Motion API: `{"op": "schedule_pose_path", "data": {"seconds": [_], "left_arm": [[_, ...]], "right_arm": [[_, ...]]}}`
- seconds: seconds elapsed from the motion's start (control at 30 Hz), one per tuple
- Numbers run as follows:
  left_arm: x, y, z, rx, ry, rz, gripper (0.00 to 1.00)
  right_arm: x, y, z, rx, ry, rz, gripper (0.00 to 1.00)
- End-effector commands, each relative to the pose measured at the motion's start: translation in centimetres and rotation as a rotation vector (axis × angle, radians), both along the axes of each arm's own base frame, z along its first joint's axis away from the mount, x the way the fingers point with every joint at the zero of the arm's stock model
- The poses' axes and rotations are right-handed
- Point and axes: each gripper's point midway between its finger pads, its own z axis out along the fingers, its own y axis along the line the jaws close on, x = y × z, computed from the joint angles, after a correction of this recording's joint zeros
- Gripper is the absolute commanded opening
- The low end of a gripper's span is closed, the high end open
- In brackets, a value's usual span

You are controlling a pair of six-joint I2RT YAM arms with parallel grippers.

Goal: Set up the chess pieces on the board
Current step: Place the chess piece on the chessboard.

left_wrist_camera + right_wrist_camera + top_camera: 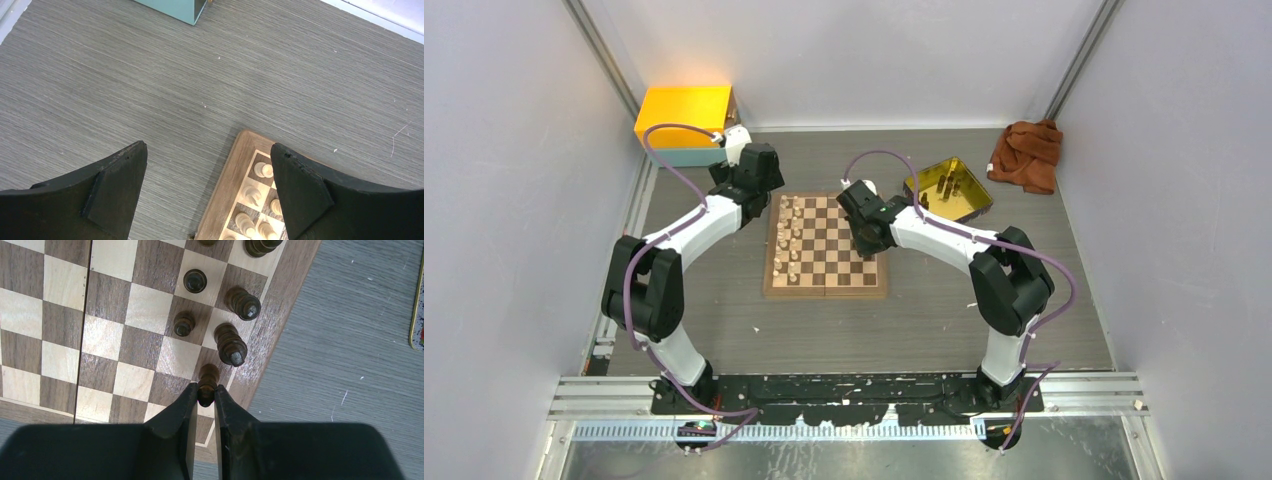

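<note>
**Right wrist view: a dark chessman pinched over the board's edge file**

The right hand (205,391) is closed on a dark piece (208,376), clamped by its head between the two fingers. It hangs at the outer file of the board (145,306), near the tan border. Whether its base touches the wood cannot be told. Just beyond it stand six more dark pieces (231,344), three on the edge file and three one file inward.

The step in hand looks like seating this piece on its square. The next move calls for lowering it upright, parting the fingers only a little, and lifting straight up, since the tall neighbour stands just beside.

The left hand (209,150) is wide open and grips nothing, hovering over the grey worktop (150,75) at the board's far corner, where pale pieces (252,192) stand in rows. The top view shows more dark men waiting in the yellow tray (972,205), so the dark side seems unfinished.

No brand, label or writing can be read anywhere.
</note>
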Motion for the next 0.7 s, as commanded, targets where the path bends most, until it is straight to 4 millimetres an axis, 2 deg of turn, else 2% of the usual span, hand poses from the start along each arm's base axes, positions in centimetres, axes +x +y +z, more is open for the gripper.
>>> {"op": "schedule_pose_path", "data": {"seconds": [0.0, 0.17, 0.3, 0.67], "left_arm": [[0.6, -0.1, 2.4, -0.014, -0.079, 0.011, 0.93], [0.6, 0.0, 2.2, -0.012, -0.076, 0.012, 0.93], [0.6, 0.0, 2.3, -0.013, -0.076, 0.011, 0.93], [0.6, -0.1, 2.3, -0.014, -0.076, 0.010, 0.93]], "right_arm": [[1.1, 0.9, 1.2, 0.024, -0.041, 0.004, 0.06], [1.0, 0.9, 1.1, 0.020, -0.037, 0.004, 0.21], [1.0, 0.8, 1.3, 0.019, -0.042, 0.002, 0.28], [1.2, 0.8, 2.3, 0.022, -0.063, 0.004, 0.33]]}}
